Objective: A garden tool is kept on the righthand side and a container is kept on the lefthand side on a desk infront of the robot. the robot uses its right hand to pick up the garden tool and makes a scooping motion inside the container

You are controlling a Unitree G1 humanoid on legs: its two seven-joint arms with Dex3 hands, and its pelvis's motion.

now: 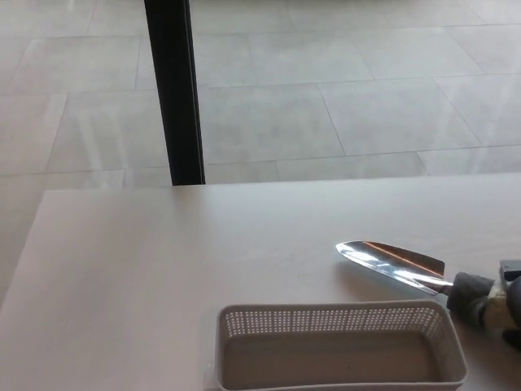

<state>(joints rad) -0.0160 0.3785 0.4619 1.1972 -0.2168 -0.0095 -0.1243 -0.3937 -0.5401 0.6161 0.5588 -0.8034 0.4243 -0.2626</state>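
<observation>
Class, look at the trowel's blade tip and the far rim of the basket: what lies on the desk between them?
Nothing: in the head view only bare desk lies between the trowel tip and the basket rim.

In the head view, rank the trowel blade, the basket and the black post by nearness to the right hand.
From the right hand, at the right edge:
1. Trowel blade, just to its left, on the tool it holds.
2. Basket, lower centre, on the desk.
3. Black post, upper left, beyond the desk.

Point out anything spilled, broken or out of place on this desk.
Nothing stands out. The basket sits upright and empty on the desk; the trowel is in the right robot hand behind it.
</observation>
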